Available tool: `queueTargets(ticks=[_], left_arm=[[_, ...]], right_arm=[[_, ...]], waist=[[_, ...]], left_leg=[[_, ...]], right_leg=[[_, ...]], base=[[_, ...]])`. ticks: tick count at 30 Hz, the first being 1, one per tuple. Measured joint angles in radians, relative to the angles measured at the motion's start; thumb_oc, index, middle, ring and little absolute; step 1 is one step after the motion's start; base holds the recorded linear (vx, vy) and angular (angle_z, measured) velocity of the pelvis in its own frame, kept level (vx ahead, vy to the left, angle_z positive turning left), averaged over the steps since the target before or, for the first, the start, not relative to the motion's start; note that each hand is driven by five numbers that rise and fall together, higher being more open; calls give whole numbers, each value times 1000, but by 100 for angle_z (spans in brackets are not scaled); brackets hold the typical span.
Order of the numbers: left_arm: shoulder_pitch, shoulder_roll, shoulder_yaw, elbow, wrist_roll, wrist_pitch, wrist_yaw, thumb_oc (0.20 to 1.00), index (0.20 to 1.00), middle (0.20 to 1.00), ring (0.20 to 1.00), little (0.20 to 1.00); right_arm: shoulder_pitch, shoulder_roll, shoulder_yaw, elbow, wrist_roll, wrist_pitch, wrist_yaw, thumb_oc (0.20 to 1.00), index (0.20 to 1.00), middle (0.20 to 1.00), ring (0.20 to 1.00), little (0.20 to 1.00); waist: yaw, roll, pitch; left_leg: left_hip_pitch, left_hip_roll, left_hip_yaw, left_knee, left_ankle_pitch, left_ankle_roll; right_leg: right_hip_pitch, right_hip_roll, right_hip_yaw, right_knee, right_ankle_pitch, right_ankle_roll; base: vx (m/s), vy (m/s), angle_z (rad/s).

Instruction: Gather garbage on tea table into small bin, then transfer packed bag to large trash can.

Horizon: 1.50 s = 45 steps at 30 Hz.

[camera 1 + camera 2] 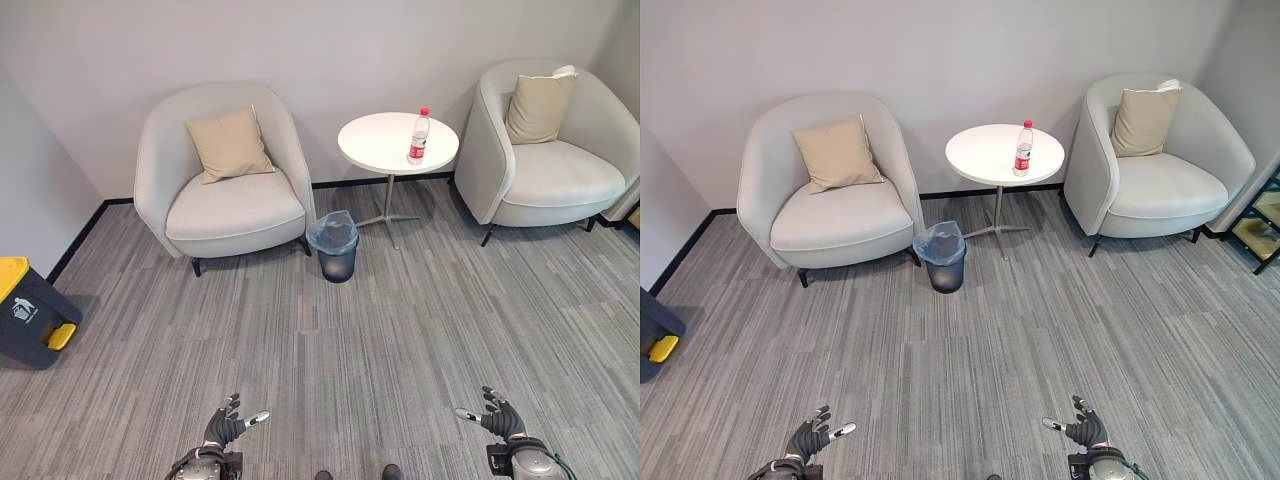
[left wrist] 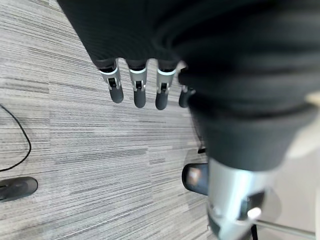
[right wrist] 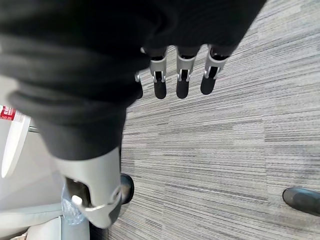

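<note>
- A water bottle (image 1: 419, 136) is seen upright on the round white tea table (image 1: 380, 145), far centre, between two grey armchairs.
- A small bin (image 1: 334, 246) lined with a bag is set on the carpet just left of the table's base.
- A large trash can (image 1: 28, 312) with a yellow lid is placed at the far left.
- The left hand (image 1: 226, 425) and right hand (image 1: 497, 415) are held low and near, fingers spread, nothing grasped.

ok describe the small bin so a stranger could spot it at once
Between the two armchairs stands a round white table against the wall. On the carpet by its foot, beside the left armchair, sits the small bin: dark, with a crinkly blue bag lining it, unlike the yellow-lidded big can at far left.
</note>
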Motion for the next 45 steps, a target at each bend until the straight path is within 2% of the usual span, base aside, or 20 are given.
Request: queueTargets(ticks=[8, 12, 15, 21, 23, 26, 28, 29, 30, 32, 34, 35, 36, 37, 38, 39, 40, 42, 43, 45], left_arm=[[0, 0, 0, -1, 0, 0, 0, 1000, 1000, 1000, 1000, 1000], [1, 0, 1, 0, -1, 1, 1, 1000, 1000, 1000, 1000, 1000], [-7, 1, 2, 0, -1, 1, 6, 1000, 1000, 1000, 1000, 1000], [-23, 7, 2, 0, -10, 1, 8, 1000, 1000, 1000, 1000, 1000], [-38, 8, 2, 0, -33, 1, 8, 1000, 1000, 1000, 1000, 1000], [-57, 12, 2, 0, -35, 0, 9, 1000, 1000, 1000, 1000, 1000], [-82, 15, 6, 1, -35, 0, 11, 1000, 1000, 1000, 1000, 1000], [-97, 15, 8, 2, -36, -1, 19, 1000, 1000, 1000, 1000, 1000], [-93, 15, 8, 2, -36, -1, 23, 1000, 1000, 1000, 1000, 1000], [-95, 16, 11, 4, -37, -2, 31, 1000, 1000, 1000, 1000, 1000], [-96, 14, 28, 4, -40, -3, 39, 1000, 1000, 1000, 1000, 1000], [-103, 6, 41, 15, -41, -4, 40, 1000, 1000, 1000, 1000, 1000], [-110, -1, 37, 29, -41, -3, 42, 1000, 1000, 1000, 1000, 1000], [-102, -4, 33, 21, -41, -5, 41, 1000, 1000, 1000, 1000, 1000], [-90, -25, 26, 32, -41, -9, 39, 1000, 1000, 1000, 1000, 1000], [-105, -27, 15, 30, -45, -9, 38, 1000, 1000, 1000, 1000, 1000], [-107, -32, 3, 22, -45, -11, 34, 1000, 1000, 1000, 1000, 1000], [-106, -42, -3, 31, -45, -8, 28, 1000, 1000, 1000, 1000, 1000], [-116, -42, -3, 31, -45, -8, 27, 1000, 1000, 1000, 1000, 1000], [-133, -39, -3, 17, -45, -9, 27, 1000, 1000, 1000, 1000, 1000]], right_arm=[[0, 17, -2, 0, 2, 0, -1, 1000, 1000, 1000, 1000, 1000], [-1, 16, -4, 2, 3, 0, -2, 1000, 1000, 1000, 1000, 1000], [-15, 17, -23, 14, 23, 1, -6, 1000, 1000, 1000, 1000, 1000], [-45, 15, -35, 15, 40, 2, -11, 1000, 1000, 1000, 1000, 1000], [-55, 15, -35, 15, 40, 2, -11, 1000, 1000, 1000, 1000, 1000], [-81, 16, -34, 12, 40, 2, -11, 1000, 1000, 1000, 1000, 1000], [-111, 18, -32, 13, 40, 2, -12, 1000, 1000, 1000, 1000, 1000], [-125, 19, -31, 10, 39, 2, -11, 1000, 1000, 1000, 1000, 1000], [-134, 19, -30, 9, 39, 2, -10, 1000, 1000, 1000, 1000, 1000], [-133, 20, -28, -10, 39, 2, -12, 1000, 1000, 1000, 1000, 1000], [-132, 22, 9, -10, 38, 2, -12, 1000, 1000, 1000, 1000, 1000], [-136, 23, 9, -10, 34, 3, -13, 1000, 1000, 1000, 1000, 1000], [-132, 22, 9, -13, 20, 3, -15, 1000, 1000, 1000, 1000, 1000], [-111, 22, 9, -14, 19, 4, -17, 1000, 1000, 1000, 1000, 1000], [-93, 15, 8, -11, 19, 3, -22, 1000, 1000, 1000, 1000, 1000], [-97, 18, 1, -19, 20, -2, -24, 1000, 1000, 1000, 1000, 1000], [-109, 7, 8, -24, 20, -3, -24, 1000, 1000, 1000, 1000, 1000], [-135, -8, 11, -38, 20, -7, -27, 1000, 1000, 1000, 1000, 1000], [-138, -13, 11, -38, 20, -6, -30, 1000, 1000, 1000, 1000, 1000], [-145, -13, 13, -39, 20, -6, -31, 1000, 1000, 1000, 1000, 1000]], waist=[[1, -6, -4], [2, -8, -3], [3, -10, -2], [5, -17, 49], [4, -14, 55], [3, -7, 78], [1, -10, 107], [0, -12, 112], [5, -14, 112], [2, -26, 117], [-5, -42, 115], [-7, -32, 120], [-22, -11, 123], [-24, -10, 121], [-22, 8, 102], [-21, -24, 93], [2, -35, 91], [-5, -36, 90], [-5, -33, 89], [3, -46, 94]], left_leg=[[1, 0, 5, 0, 1, 2], [-4, 0, 21, 0, -6, -1], [-54, -4, 32, 10, -2, 3], [-74, -11, 56, 9, -1, 11], [-89, -14, 61, 8, -4, 13], [-94, -12, 87, 8, -5, 21], [-88, -11, 114, 8, -10, 29], [-82, -4, 140, 7, -21, 22], [-75, -4, 162, 7, -22, 30], [-48, -6, 189, 5, -46, 18], [-27, 13, 199, 7, -74, 0], [-17, 40, 196, 7, -85, -11], [-6, 82, 183, 16, -98, -32], [33, 101, 168, 14, -110, -55], [75, 162, 126, 70, -104, -81], [-67, 184, 36, 357, -102, -113], [-140, 179, 16, 489, -102, -137], [-219, 166, -3, 592, -83, -181], [-258, 168, 6, 635, -84, -178], [-309, 148, 25, 577, -101, -150]], right_leg=[[-8, 0, 4, 0, 0, 3], [-19, 0, 16, 0, -8, -10], [-74, -3, 34, 0, 6, -4], [-107, -5, 63, 3, 17, 5], [-124, -7, 72, 6, 27, 20], [-171, -6, 87, 70, 23, 25], [-222, -10, 85, 166, -17, 54], [-254, -23, 49, 219, -68, 74], [-278, -41, 3, 245, -85, 77], [-303, -87, -24, 237, -85, 79], [-310, -121, -106, 187, -23, 90], [-329, -121, -163, 228, -13, 87], [-360, -116, -176, 273, -29, 85], [-333, -111, -192, 237, -29, 84], [-230, -48, -211, 187, -11, -14], [-181, -39, -218, 137, -26, -46], [-171, -33, -210, 128, -15, -69], [-119, -13, -215, 106, -36, -98], [-91, 1, -219, 85, -45, -110], [-45, 17, -215, 38, -48, -115]], base=[[26, 19, -1], [9, 38, -10], [-11, 74, -15], [-4, 85, -15], [7, 82, -9], [37, 60, -26], [191, 10, -35], [216, -43, -51], [112, -60, -49], [182, -111, -52], [357, -247, -42], [435, -333, -9], [334, -285, 10], [447, -537, 36], [395, -517, 45], [392, -516, 9], [188, -196, -20], [200, -136, -21], [223, -103, 6], [250, -78, -5]])
